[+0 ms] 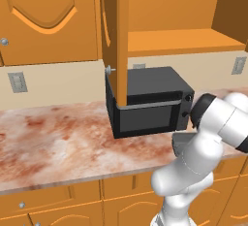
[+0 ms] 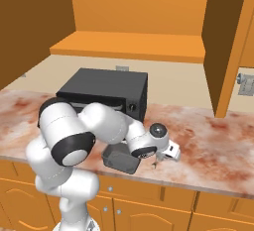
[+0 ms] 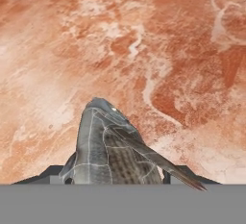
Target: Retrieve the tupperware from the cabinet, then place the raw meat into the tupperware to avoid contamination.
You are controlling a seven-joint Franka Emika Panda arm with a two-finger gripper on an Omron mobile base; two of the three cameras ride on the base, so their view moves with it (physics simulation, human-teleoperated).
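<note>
The raw meat [image 3: 108,148] is a grey scaly fish lying between my gripper's [image 3: 117,177] two dark fingertips, which are closed against its sides, with the marbled counter beyond it. In the right base view my gripper [image 2: 158,161] points down at the counter's front part, just right of the tupperware [image 2: 120,159], a small dark grey container standing on the counter beside my forearm. The cabinet [image 1: 116,36] hangs above with its door swung open, and its orange shelf [image 2: 129,46] is bare.
A black microwave [image 1: 150,101] stands on the red-marbled counter [image 1: 53,137] under the open cabinet door, just behind my arm. The counter's front edge runs close below the tupperware. Wall outlets [image 1: 17,82] sit on the beige backsplash.
</note>
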